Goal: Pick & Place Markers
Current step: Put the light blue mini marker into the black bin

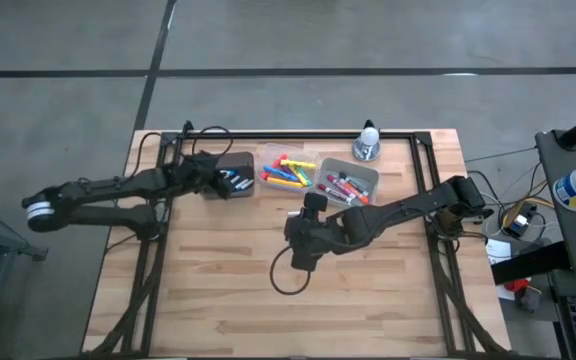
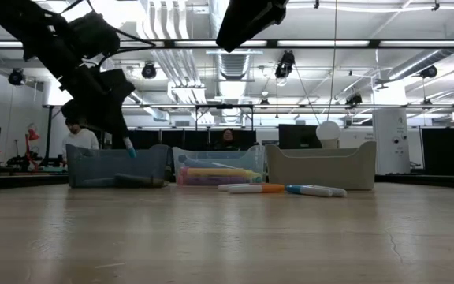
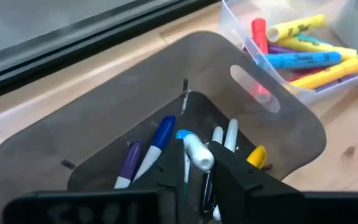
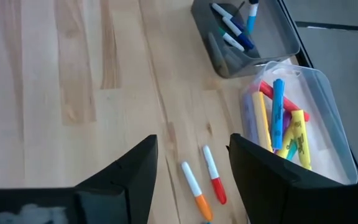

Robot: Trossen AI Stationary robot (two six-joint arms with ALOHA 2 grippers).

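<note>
The left gripper [image 3: 194, 180] hangs over the dark bin [image 3: 104, 124], its fingers pinching a white marker with a light blue cap [image 3: 194, 152] that stands nearly upright; the lower part of this pen sticks out below the fingers. Beneath it in that smoky, translucent bin lie more white-bodied markers with blue and purple caps and one yellow end, partly covered by the gripper. The right gripper [image 4: 191, 162] hovers above the bare wooden table [image 4: 55, 74], its dark fingers spread wide with nothing between them. Just beyond them two loose markers lie side by side on the planks: an orange-capped marker [image 4: 192, 185], its tip cut off at the picture's edge, and a red-capped marker [image 4: 214, 174]. The clear bin [image 1: 286, 172] of glossy plastic holds neon yellow, blue, pink and orange pens in a heap. The grey bin [image 1: 348, 182] holds red-capped ones, too small in the high view to count.
</note>
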